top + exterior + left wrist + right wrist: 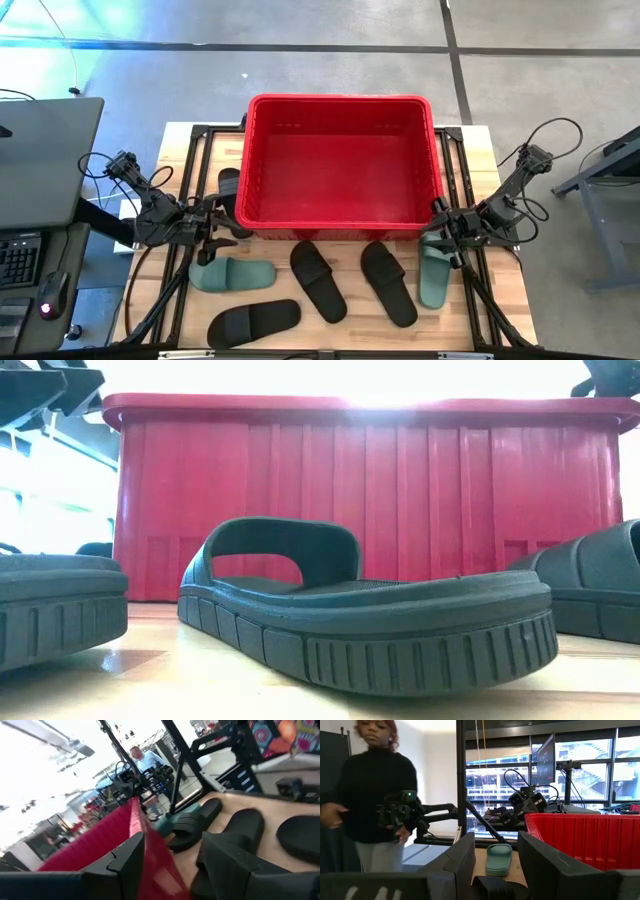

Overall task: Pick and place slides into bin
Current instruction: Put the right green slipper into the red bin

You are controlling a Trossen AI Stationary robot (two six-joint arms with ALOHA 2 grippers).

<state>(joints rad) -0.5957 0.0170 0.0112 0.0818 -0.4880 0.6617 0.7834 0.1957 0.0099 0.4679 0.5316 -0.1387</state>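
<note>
The red bin stands at the table's far middle and is empty. Two sage-green slides and three black slides lie sole-down on the table in front of it. Another black slide lies by the bin's left wall. My left gripper is open and empty at the bin's near left corner, beside that slide. My right gripper is open and empty at the bin's near right corner, above the right green slide's far end. The bin's wall and several slides show past the left gripper's fingers.
Black metal frame rails run along the table's left and right sides. A desk with a keyboard stands to the left of the table. A person stands beyond the table's left side. Bare wood shows by the near left corner.
</note>
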